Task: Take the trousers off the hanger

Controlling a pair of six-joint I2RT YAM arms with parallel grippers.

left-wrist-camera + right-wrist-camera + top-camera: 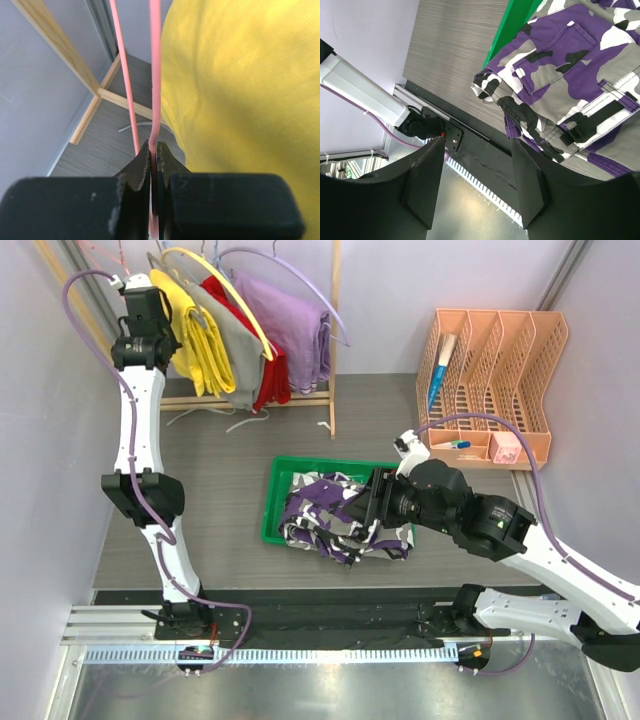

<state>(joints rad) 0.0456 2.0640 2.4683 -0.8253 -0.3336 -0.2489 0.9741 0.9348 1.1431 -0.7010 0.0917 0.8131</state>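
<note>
Far left, the left gripper [155,165] was up at the wooden rack [331,340], jaws pressed together on a thin arm of the pink hanger [155,60], with a second pink strand running just beside it. The yellow garment [240,100] hung right against that grip. Along the rail came a grey piece [235,350], a red one [272,375] and the lavender garment [300,325], packed side by side.

Mid-table sat the green bin [272,508], and there were the trousers [325,515] – bunched in a heap inside it, purple, white, grey and black, one fold spilling over the near rim onto the tabletop. No hanger showed among the cloth.

The right gripper [477,185] hung high at the bin's right side over the heap – fingers [426,185] apart, nothing between them, the camouflage cloth well below. It was not touching the cloth.

Far right stood a peach desk organizer [545,360]: a blue pen-like item [440,370] upright in the leftmost slot, and in the front tray a small pink object [505,447] and a small bluish one [457,444].
</note>
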